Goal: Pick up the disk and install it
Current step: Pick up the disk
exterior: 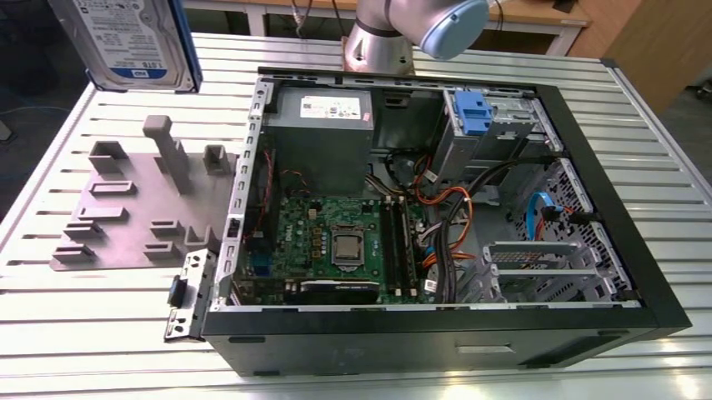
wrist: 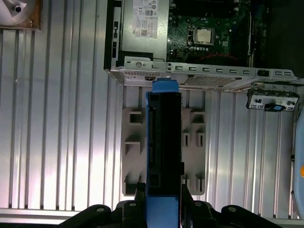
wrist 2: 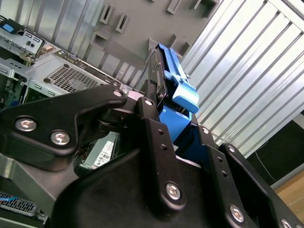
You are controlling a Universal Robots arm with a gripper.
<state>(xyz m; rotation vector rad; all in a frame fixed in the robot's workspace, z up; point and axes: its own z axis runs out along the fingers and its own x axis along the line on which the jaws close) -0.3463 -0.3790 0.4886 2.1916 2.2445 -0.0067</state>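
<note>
The disk, silver with a white-and-blue label and a blue carrier frame, hangs high over the table at the exterior view's far left, above the grey fixture plate. In the first wrist view the disk is seen edge-on, standing out from my gripper, whose black fingers press on both flat sides. The second wrist view shows the same grip: my gripper is shut on the disk, whose blue tab points away from the fingers.
An open computer case lies on the slatted metal table, with a motherboard, a grey power supply and a drive cage with a blue latch. The arm's base stands behind the case.
</note>
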